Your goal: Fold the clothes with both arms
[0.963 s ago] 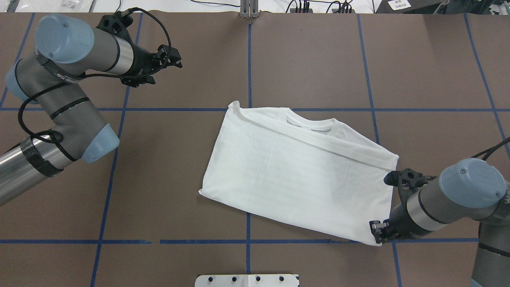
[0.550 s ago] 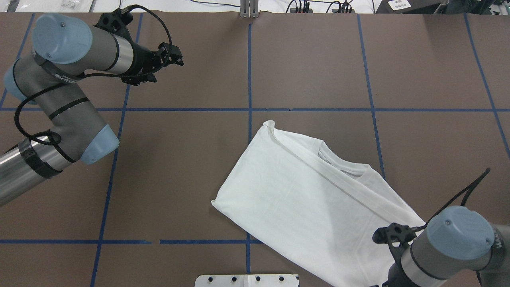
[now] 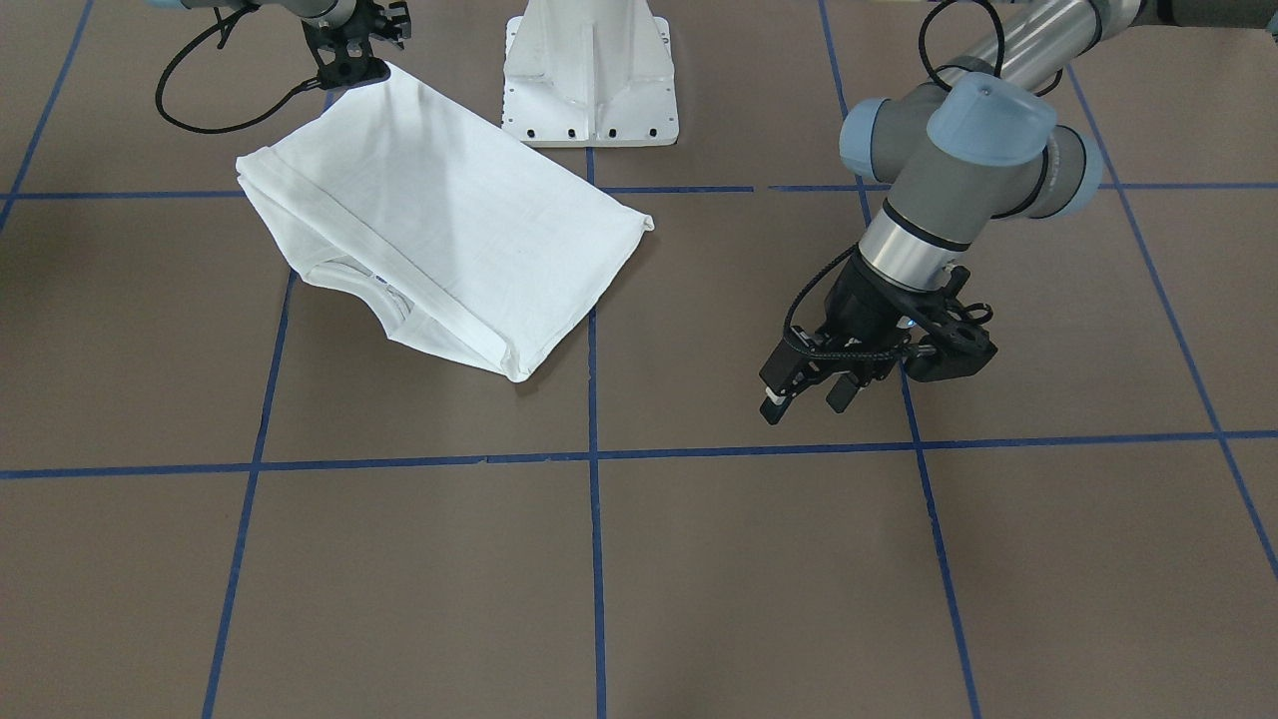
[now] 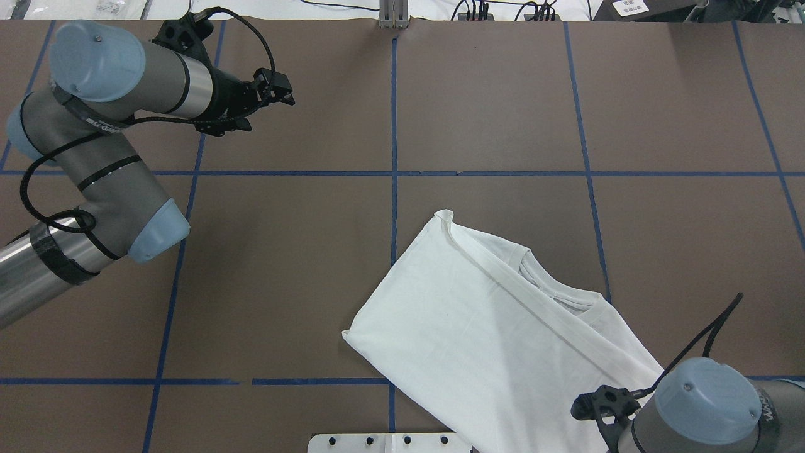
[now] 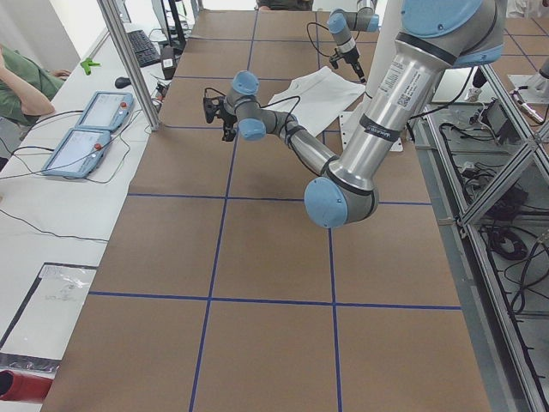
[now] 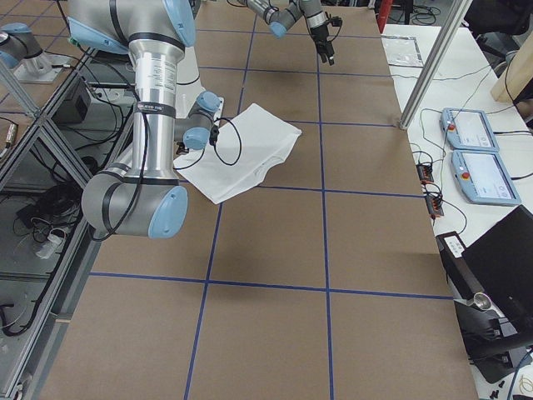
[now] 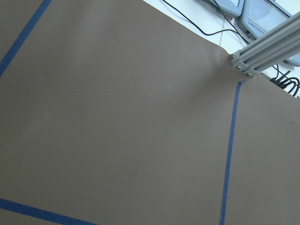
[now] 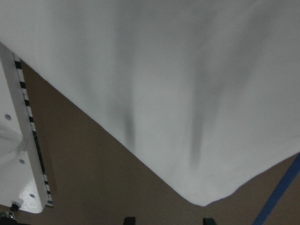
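The white T-shirt [image 4: 497, 352] is folded into a rough rectangle, lying skewed on the brown table [image 4: 490, 100] right by the white pedestal base [image 3: 591, 70], collar [image 3: 374, 290] on the side away from the robot. The right gripper [image 3: 351, 62] is opening at its corner nearest the base. The left gripper [image 3: 809, 384] hangs well apart over bare table, jaws spread, holding nothing.

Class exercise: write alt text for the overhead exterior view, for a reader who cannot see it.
A folded white T-shirt lies on a brown table, the right gripper at its corner. The left gripper hangs far off.
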You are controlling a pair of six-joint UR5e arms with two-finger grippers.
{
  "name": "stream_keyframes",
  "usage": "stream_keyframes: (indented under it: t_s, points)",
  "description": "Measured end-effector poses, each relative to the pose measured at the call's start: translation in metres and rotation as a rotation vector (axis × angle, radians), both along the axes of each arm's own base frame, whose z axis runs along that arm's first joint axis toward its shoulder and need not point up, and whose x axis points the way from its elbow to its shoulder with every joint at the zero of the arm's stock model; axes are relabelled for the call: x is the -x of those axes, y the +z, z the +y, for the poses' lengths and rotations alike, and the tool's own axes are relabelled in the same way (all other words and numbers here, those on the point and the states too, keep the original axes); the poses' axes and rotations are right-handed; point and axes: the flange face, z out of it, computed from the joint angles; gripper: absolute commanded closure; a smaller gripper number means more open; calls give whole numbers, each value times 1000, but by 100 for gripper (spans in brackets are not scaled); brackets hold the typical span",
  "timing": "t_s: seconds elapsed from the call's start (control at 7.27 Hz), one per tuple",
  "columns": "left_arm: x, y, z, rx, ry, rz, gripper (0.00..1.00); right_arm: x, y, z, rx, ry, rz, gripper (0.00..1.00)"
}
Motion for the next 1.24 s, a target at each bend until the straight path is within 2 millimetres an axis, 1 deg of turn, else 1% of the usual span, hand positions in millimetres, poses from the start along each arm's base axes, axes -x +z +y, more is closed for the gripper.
stream_keyframes:
  t_s: [0.14,0.28,0.41,0.55,0.69,0.83,0.96,1.1,1.24]
  points:
    - [-22,-3,21,1,55,11,0,-6,-13,-31,-4,73,-35,0]
    - [-51,-8,57,21,119,34,0,-19,-28,-65,-14,155,-71,0]
    - [-76,-12,96,71,170,64,1,-33,-42,-93,-27,224,-104,0]
    - [-99,-14,137,135,214,90,1,-47,-56,-119,-41,292,-137,0]
    - [-117,-14,177,201,253,92,1,-59,-68,-142,-54,350,-164,0]
    - [-134,-16,212,258,279,75,5,-66,-78,-157,-65,388,-183,0]
    - [-151,-17,242,303,294,63,5,-69,-84,-166,-72,411,-197,0]
    - [-166,-17,266,337,307,55,5,-71,-89,-172,-78,424,-207,0]
    - [-177,-12,277,353,311,42,5,-72,-93,-174,-81,430,-214,0]
